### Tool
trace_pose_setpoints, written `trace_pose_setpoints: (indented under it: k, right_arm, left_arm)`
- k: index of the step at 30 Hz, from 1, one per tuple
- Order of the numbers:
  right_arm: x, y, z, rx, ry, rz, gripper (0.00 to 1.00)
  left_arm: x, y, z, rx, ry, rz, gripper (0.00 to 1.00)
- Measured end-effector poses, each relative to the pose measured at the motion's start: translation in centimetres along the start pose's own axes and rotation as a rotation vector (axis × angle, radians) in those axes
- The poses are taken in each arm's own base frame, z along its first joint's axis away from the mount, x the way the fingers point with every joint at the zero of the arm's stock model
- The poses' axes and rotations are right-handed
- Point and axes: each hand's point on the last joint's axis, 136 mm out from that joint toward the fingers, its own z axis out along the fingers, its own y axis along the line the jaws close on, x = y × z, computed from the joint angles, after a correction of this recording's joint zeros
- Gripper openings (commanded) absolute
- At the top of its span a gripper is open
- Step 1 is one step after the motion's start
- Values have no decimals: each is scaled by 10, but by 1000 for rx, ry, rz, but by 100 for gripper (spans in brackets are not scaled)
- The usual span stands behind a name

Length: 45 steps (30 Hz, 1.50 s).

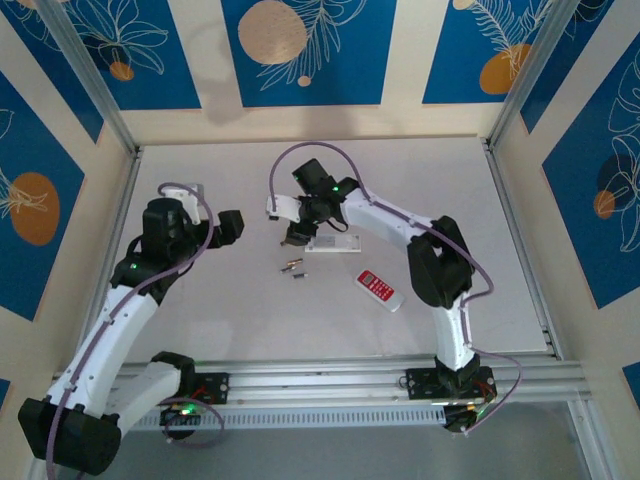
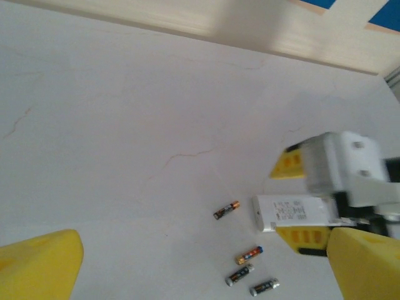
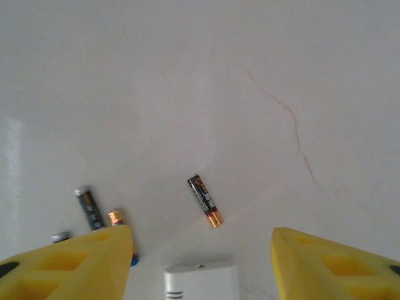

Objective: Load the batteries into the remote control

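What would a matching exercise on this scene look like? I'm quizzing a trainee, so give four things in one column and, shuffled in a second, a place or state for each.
Column one
1. left tool
2. right tool
3. red-and-white remote
4. lone battery

Column two
A. lies on the table, apart from the three other batteries
B. partly open, in the air near the white remote
C. open, over bare table left of the batteries
D. lies on the table beside the right arm, with no tool at it

Pairs: 1-C, 2-B, 3-D, 4-A

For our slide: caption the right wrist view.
Right gripper partly open in the air near a white remote; four batteries lie ahead.
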Motion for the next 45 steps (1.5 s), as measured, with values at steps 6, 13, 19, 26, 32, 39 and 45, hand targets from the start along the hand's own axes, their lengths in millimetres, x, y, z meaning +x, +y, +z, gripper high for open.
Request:
trace_pose_setpoints:
  k: [6, 13, 19, 26, 32, 39, 45]
  right_arm:
    - [20, 0, 32, -103, 35, -49, 60]
    - [21, 0, 50, -174, 51, -79, 56]
    - [32, 4, 68, -217, 87, -64, 51]
    - [39, 5, 84, -236, 120, -71, 36]
    - [43, 8, 87, -239, 143, -87, 23]
    - [42, 8, 85, -230, 158, -88, 13]
    - [29, -6, 61, -130, 100, 90, 13]
  left_arm:
    - [12, -8, -5, 72, 24, -2, 100]
    - [19, -7, -5, 82, 33, 7, 100]
    - [24, -4, -3, 83, 48, 7, 100]
    - [28, -4, 6, 95, 62, 15, 100]
    - [31, -4, 13, 105, 75, 11, 100]
    - [31, -3, 16, 106, 81, 8, 100]
    - [31, -8, 17, 133, 83, 9, 100]
